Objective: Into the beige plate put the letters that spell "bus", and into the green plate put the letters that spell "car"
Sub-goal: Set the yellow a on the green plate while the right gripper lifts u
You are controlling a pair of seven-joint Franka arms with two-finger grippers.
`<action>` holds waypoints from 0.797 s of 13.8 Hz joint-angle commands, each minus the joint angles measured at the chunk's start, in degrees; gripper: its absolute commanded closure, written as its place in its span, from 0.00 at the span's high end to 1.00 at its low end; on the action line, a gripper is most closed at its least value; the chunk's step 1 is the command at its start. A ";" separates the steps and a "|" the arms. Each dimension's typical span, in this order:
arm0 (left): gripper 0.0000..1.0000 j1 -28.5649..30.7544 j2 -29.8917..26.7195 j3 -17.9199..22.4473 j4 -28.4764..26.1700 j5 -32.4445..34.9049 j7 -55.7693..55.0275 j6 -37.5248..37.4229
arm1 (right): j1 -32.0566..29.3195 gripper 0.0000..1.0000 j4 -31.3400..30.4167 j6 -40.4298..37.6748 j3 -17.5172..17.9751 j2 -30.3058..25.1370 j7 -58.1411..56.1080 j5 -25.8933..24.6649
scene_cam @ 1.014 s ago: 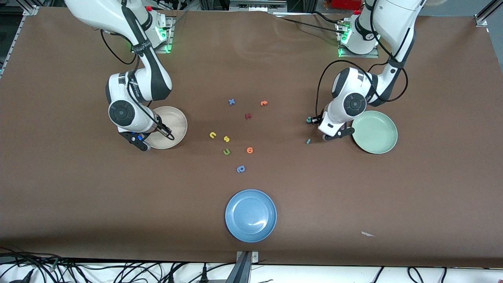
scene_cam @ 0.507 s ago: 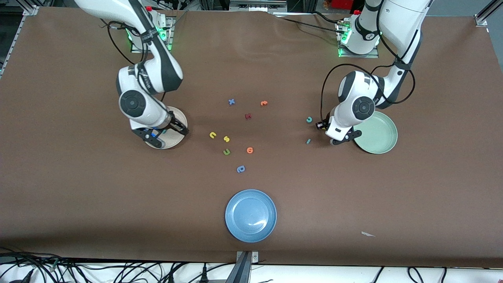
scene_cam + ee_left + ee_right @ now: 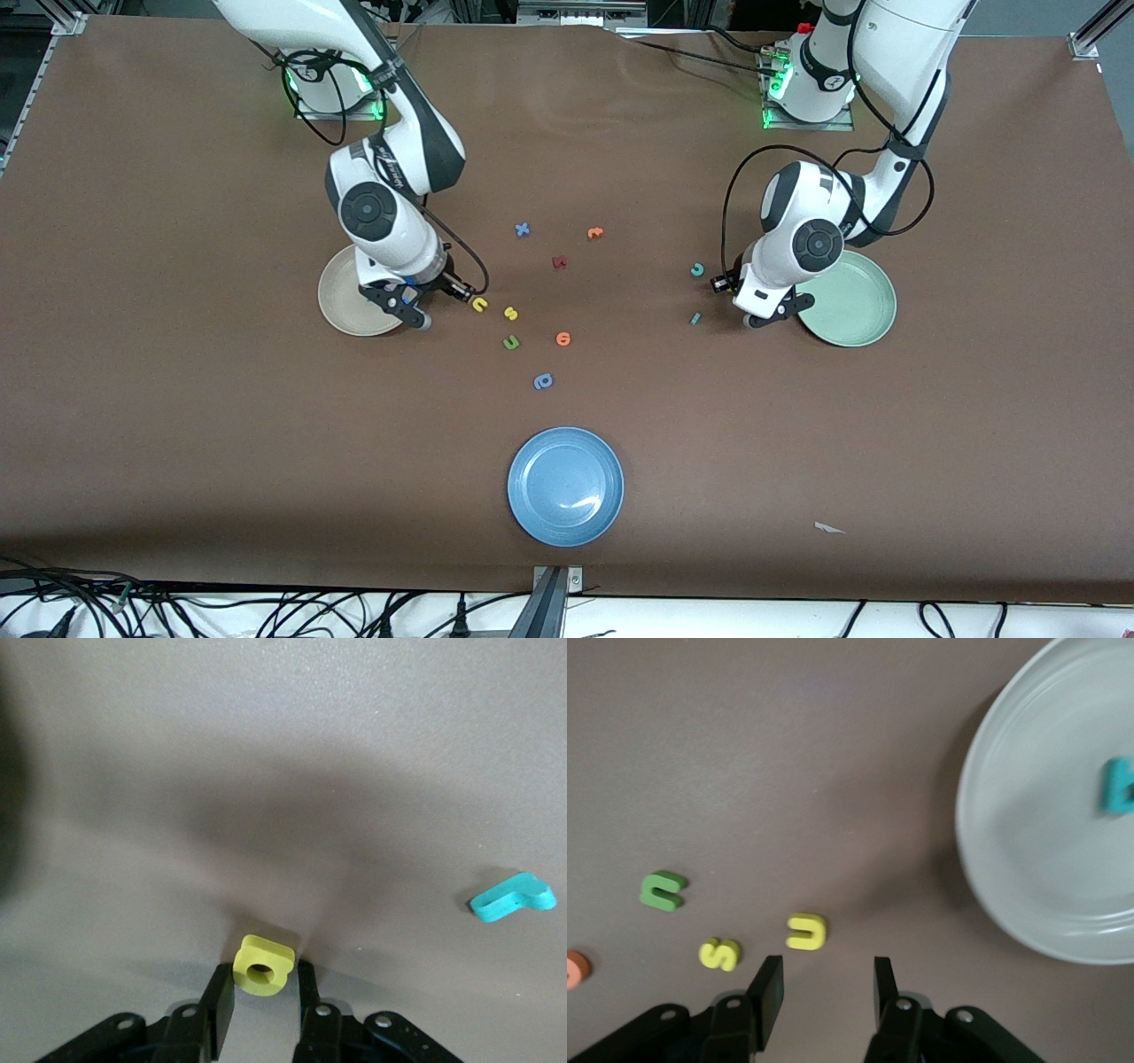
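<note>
my left gripper (image 3: pixel 261 979) is closing on the yellow "a" (image 3: pixel 260 964), one finger on each side of it. it hangs over bare table (image 3: pixel 177 399), toward the left arm's end from the blue plate (image 3: pixel 565 486) and just beside the green plate (image 3: pixel 850 301). that plate lies farther from the front camera than the blue plate. the teal "r" (image 3: pixel 695 318) and teal "c" (image 3: pixel 697 269) lie flat on the table near it, apart from each other.

my right gripper (image 3: pixel 438 308) has its fingers spread with nothing between them. it is over the table toward the right arm's end from the blue plate, at the edge of the beige plate (image 3: pixel 341 301). the teal "b" (image 3: pixel 1121 784) lies in that plate. the yellow "u" (image 3: pixel 479 304) and yellow "s" (image 3: pixel 510 313) lie on the table farther from the front camera than the blue plate.
</note>
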 commanded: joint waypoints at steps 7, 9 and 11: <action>0.15 0.30 -0.14 0.07 4.41 -1.61 0.10 -3.19 | 2.57 0.56 2.43 7.71 -0.44 6.98 4.65 -0.10; 0.15 1.69 -0.24 0.42 9.67 -1.18 0.53 -12.56 | 2.57 0.57 2.34 8.33 -0.53 7.42 4.65 -0.19; 0.14 5.47 -0.24 0.42 15.04 -0.74 2.89 -22.85 | 2.66 0.57 2.34 9.39 -0.53 8.13 4.65 -0.28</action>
